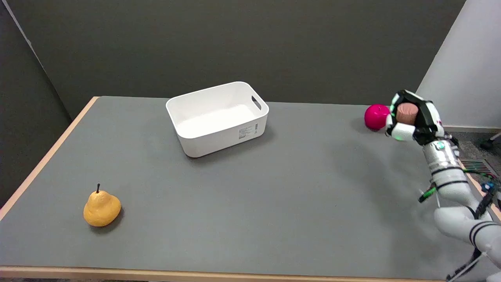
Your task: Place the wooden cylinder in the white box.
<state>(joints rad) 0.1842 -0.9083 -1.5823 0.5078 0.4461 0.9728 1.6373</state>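
My right hand (411,117) is raised above the table's far right side and grips the wooden cylinder (406,113), whose round brownish end faces the camera between the fingers. The white box (187,135) stands empty near the table's far middle, well to the left of the hand, with a handle slot in its right wall and a label on its front.
A magenta ball (375,116) lies on the table just left of the hand. A yellow pear (101,207) sits at the near left. The grey table (274,188) has a wooden edge along the front and left.
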